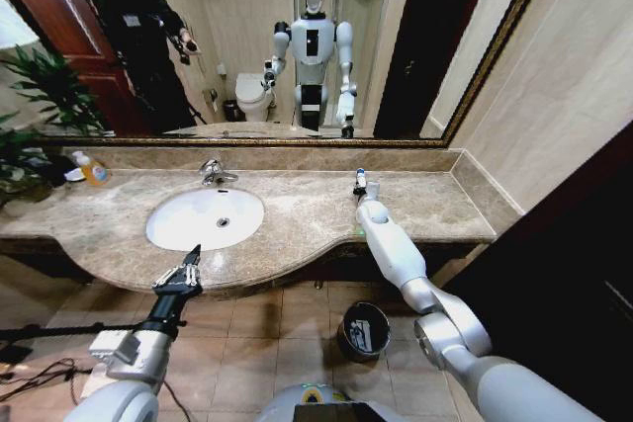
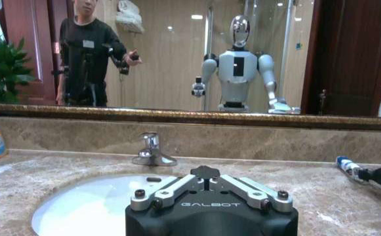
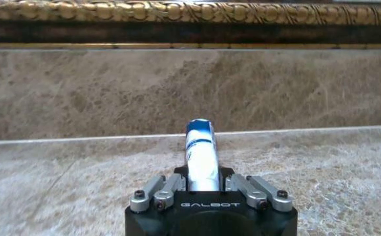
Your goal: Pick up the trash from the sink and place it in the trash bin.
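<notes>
White-blue tube [image 3: 201, 150] clamped by right fingers [image 3: 203, 183] | left fingers [image 1: 194, 256] closed, at sink [image 1: 168, 236] | housings: GALBOT

The right arm reaches forward across the marble counter, its white forearm stretched out nearly straight from a bent elbow low at the robot's side. The right gripper [image 1: 361, 185] sits near the back wall, its fingers closed around a white tube with blue marks [image 3: 200, 150] that sticks out forward between them. The left arm is extended forward and held low, with the left gripper [image 1: 190, 262] at the counter's front edge, its fingers [image 2: 205, 172] drawn together to a point.
</notes>
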